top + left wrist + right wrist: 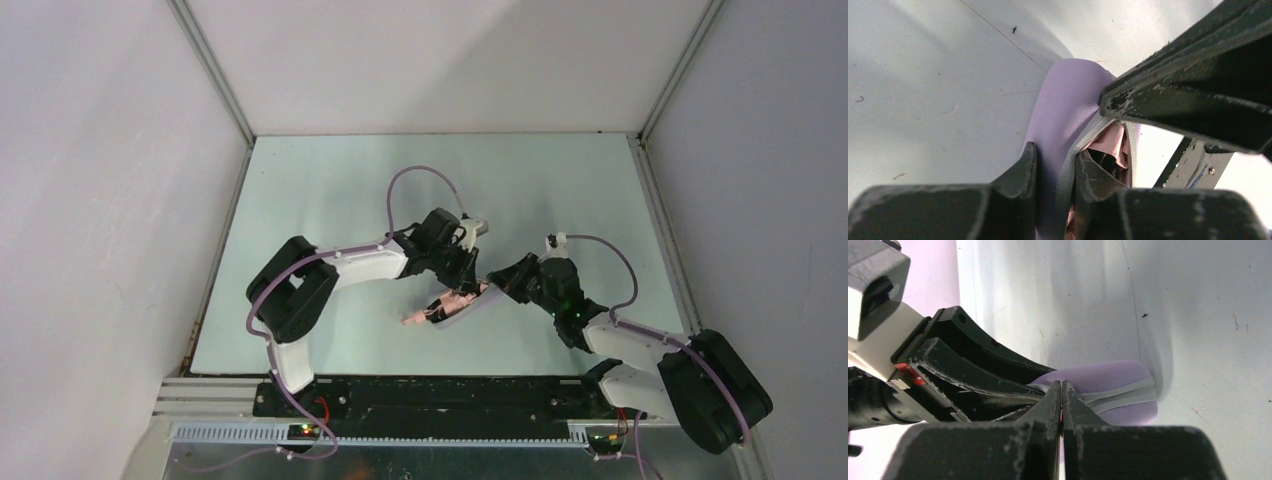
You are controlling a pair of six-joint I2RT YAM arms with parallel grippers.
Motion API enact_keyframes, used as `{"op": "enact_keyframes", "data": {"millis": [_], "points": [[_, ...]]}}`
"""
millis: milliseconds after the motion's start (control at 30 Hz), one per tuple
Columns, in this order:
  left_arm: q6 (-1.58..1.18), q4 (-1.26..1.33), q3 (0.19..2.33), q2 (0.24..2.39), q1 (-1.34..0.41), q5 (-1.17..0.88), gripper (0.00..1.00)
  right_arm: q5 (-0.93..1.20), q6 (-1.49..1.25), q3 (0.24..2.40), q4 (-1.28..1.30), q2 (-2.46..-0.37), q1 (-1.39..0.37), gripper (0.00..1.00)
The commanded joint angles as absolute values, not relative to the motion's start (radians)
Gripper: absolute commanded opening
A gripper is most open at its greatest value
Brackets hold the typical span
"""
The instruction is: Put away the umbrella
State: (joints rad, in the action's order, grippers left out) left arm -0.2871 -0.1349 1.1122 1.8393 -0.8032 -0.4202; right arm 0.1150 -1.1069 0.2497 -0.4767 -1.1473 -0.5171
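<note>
While left gripper point(1055, 156) jaws are pinching the case point(1068, 95) wall beside the umbrella point(1114, 144), right gripper point(1062, 389) jaws are pressing together at its two o'clock end.

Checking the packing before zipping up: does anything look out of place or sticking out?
Yes. Salmon-pink umbrella fabric bunches out of the open mouth of the lilac oblong case, past its grey zip edge; the top view shows it poking from one end. It might snag the zip.

There were 2 arms, the left arm point(360, 265) and the right arm point(640, 345), and 2 grippers, the left gripper point(1054, 159) and the right gripper point(1061, 390). There was 1 umbrella point(1115, 144), 1 case point(1063, 105) and 1 table point(330, 200).
</note>
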Motion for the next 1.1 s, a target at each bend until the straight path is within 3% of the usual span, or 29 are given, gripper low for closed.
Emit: {"op": "enact_keyframes", "data": {"millis": [0,100,267,333,433,533,1067], "points": [[-0.323,-0.089,1.065,1.928,-0.844,-0.217,0.15,0.100,-1.113,0.312,-0.514,-1.114,-0.645,0.00],[-0.341,-0.038,1.049,1.920,-0.850,-0.214,0.11,0.066,-1.108,0.306,-0.540,-1.146,-0.685,0.00],[-0.343,-0.024,1.047,1.885,-0.852,-0.217,0.16,0.092,-1.125,0.276,-0.619,-1.166,-0.684,0.00],[-0.335,-0.041,1.056,1.867,-0.852,-0.227,0.26,0.090,-1.116,0.277,-0.591,-1.147,-0.676,0.00],[-0.335,-0.059,1.048,1.811,-0.852,-0.250,0.55,0.086,-1.089,0.276,-0.528,-1.110,-0.642,0.00],[-0.350,-0.062,1.038,1.728,-0.851,-0.281,0.68,0.098,-1.049,0.275,-0.474,-1.076,-0.615,0.00],[-0.472,0.077,0.922,1.599,-0.842,-0.353,0.74,0.108,-1.017,0.221,-0.470,-1.045,-0.576,0.00]]}}
